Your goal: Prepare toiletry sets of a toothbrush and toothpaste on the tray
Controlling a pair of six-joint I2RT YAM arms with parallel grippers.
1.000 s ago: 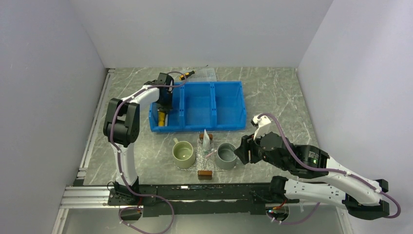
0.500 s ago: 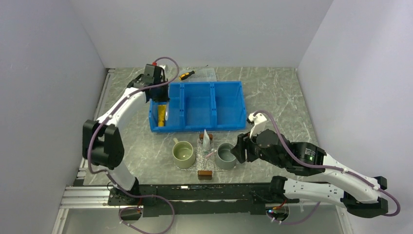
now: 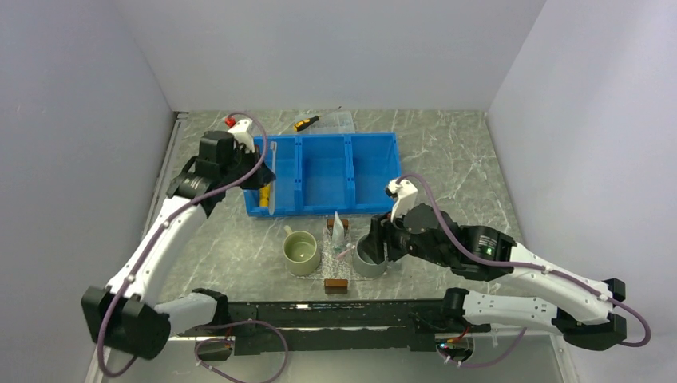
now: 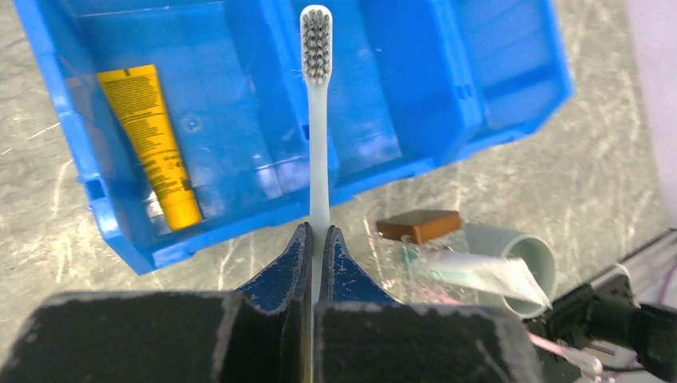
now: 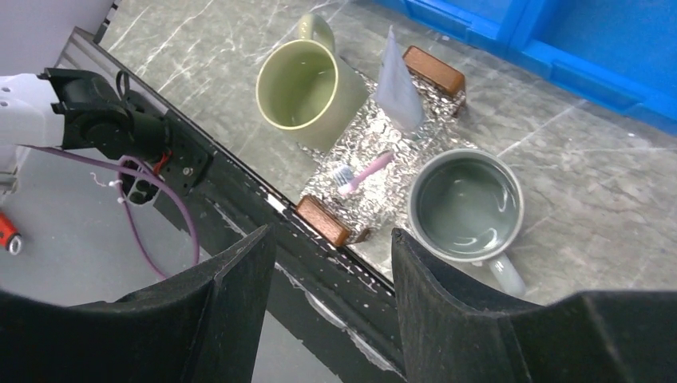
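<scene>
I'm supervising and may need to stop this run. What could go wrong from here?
1. The left claw pinches the toothbrush only around its handle's middle, so it might pivot or slip in transit.
2. The tray sits tight between the green mug and grey mug, with the open right claw close by; the long brush could hit one.

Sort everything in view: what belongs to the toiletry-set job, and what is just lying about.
For the job: tray; pale toothpaste and pink toothbrush on it; white toothbrush gripped in the left tool; blue bin; yellow toothpaste tube inside it.

Lying about: green mug; grey mug; screwdriver.
</scene>
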